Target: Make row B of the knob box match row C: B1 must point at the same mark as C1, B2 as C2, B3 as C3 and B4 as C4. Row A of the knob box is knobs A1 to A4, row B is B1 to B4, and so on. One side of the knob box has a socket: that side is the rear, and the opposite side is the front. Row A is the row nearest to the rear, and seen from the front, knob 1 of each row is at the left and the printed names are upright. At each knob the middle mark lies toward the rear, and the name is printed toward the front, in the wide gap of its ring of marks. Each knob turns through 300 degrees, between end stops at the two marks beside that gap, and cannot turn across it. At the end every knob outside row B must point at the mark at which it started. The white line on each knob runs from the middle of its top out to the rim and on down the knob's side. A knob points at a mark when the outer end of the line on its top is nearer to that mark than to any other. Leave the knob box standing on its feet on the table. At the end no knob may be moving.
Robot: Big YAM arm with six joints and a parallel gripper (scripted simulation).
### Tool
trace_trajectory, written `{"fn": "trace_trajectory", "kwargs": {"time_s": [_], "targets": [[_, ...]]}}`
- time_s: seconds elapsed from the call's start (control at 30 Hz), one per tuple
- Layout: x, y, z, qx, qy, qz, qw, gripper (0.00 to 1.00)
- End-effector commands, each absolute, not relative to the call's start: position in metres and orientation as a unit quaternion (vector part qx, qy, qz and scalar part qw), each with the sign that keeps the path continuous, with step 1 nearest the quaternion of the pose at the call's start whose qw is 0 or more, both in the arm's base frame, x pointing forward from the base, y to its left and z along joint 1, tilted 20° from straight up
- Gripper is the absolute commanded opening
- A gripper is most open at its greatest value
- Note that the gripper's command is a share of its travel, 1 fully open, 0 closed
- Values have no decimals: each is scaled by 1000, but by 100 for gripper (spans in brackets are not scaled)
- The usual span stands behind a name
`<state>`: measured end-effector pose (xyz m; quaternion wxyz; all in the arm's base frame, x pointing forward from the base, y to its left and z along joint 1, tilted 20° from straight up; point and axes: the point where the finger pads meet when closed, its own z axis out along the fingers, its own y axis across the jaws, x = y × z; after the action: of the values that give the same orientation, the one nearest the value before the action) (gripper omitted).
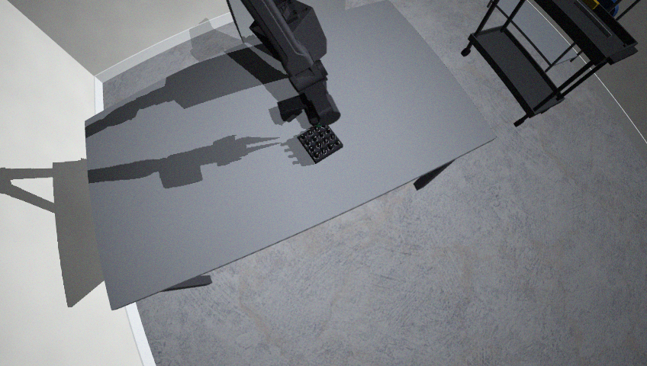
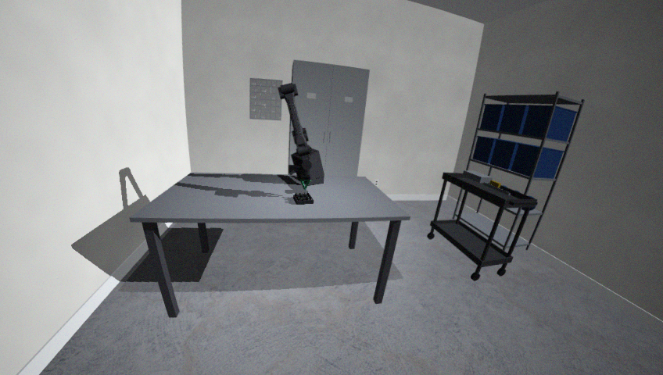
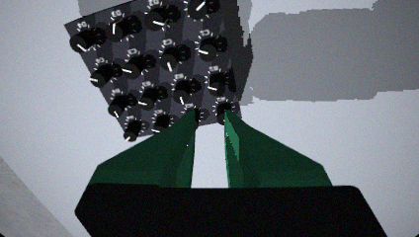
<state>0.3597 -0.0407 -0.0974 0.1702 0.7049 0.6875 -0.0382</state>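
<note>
Tool up over the knob box, fingers parted and nothing caught!

And here we are at the counter (image 1: 217, 199) (image 2: 223, 209) (image 3: 321, 140), where the black knob box (image 1: 322, 145) (image 2: 302, 201) (image 3: 153, 79) sits squarely on top. The dark arm (image 1: 285, 40) (image 2: 294, 111) reaches down towards it, and its tool (image 1: 318, 125) (image 2: 305, 187) (image 3: 209, 118) hangs just above, a gap showing below the tips in the exterior view. The green fingers stand only a little way apart, and there's nothing between them! From the wrist, their tips overlap the row A end of the box, near knobs A2 (image 3: 196, 119) and A1 (image 3: 224, 113).

Now to the lines! B1 (image 3: 216, 86) and C1 (image 3: 209, 49) both slant to the left of the wrist view; B2 (image 3: 182, 94) and C2 (image 3: 168, 61) both run downward; B3 (image 3: 147, 100) and C3 (image 3: 131, 68) lean left together. But look at B4 (image 3: 118, 107): its line drops down and slightly right, while C4 (image 3: 100, 77) points left, so that pair disagrees. (The exact marks are too small to call from up here, folks.) Off to the side, a black cart (image 1: 513, 63) (image 2: 521, 202) stands on the floor, well apart from the counter.
</note>
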Motion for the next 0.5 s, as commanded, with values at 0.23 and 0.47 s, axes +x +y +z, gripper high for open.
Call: {"fn": "trace_trajectory", "kwargs": {"time_s": [0.23,0.47], "targets": [[358,-34,-96,668,724,-50,166,19],[370,-34,-94,613,771,-59,165,19]]}}
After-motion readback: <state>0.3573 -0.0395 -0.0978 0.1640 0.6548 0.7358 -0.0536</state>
